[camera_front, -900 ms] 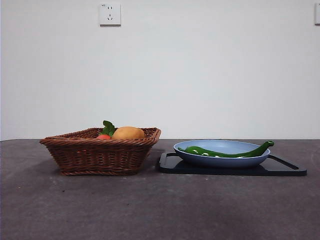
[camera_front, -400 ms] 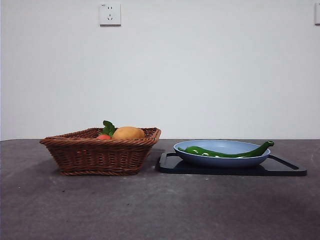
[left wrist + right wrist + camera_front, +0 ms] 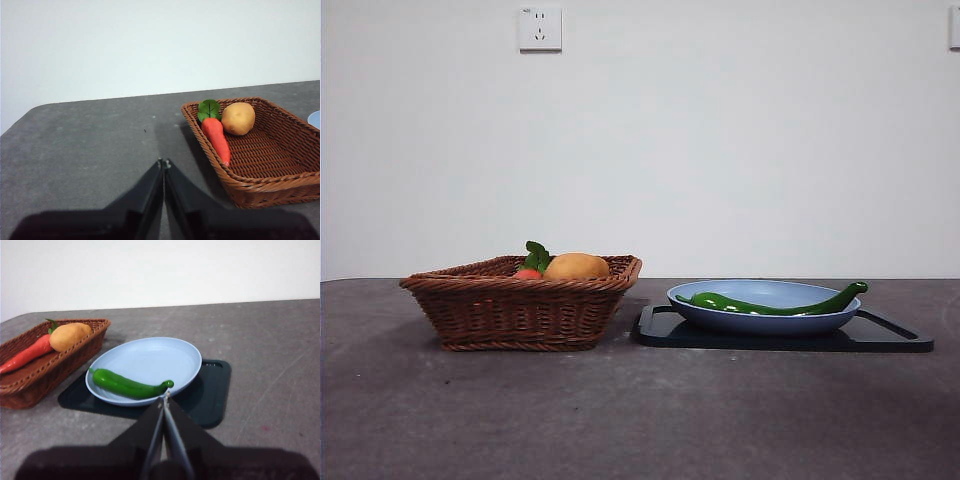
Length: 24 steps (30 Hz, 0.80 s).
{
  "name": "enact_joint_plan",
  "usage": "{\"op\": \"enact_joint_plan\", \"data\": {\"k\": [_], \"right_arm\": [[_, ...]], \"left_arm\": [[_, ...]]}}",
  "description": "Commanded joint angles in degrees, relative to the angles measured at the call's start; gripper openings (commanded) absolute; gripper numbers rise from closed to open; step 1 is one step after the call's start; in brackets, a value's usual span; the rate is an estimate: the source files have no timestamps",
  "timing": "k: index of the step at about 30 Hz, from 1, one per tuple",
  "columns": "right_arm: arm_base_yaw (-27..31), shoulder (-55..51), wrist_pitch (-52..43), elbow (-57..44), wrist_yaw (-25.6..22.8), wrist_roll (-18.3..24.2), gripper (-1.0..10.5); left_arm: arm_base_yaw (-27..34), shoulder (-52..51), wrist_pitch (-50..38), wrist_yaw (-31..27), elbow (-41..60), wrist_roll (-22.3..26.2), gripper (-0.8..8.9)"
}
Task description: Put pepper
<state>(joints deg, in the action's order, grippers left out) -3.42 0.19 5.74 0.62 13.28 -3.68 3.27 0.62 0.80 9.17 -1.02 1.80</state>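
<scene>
Front view: the pepper [image 3: 770,303] is laid lengthwise in the blue plate [image 3: 762,320], its tip propped over the rim. The plate is seated on a black tray [image 3: 880,338], with the wicker basket [image 3: 520,310] set just beside the plate.

Left wrist view: the left gripper [image 3: 164,165] is held with jaws closed and empty, well away from the plate, beside the basket holding a carrot [image 3: 216,140] and a potato [image 3: 238,118].

Right wrist view: the right gripper [image 3: 165,399] is likewise pressed closed on nothing, above the table and short of the plate, still moving slowly after coming down.
</scene>
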Motion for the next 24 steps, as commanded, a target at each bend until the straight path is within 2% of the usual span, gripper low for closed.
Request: {"op": "enact_joint_plan", "data": {"k": [1, 24], "right_arm": [[-0.09, -0.22, 1.55, -0.15, -0.13, -1.11, 0.1], [-0.09, -0.2, 1.81, -0.15, -0.17, -0.98, 0.1]], "left_arm": [[0.2, -0.17, -0.52, 0.04, 0.61, -0.55, 0.08], [0.2, -0.17, -0.52, 0.04, 0.61, -0.55, 0.08]]}}
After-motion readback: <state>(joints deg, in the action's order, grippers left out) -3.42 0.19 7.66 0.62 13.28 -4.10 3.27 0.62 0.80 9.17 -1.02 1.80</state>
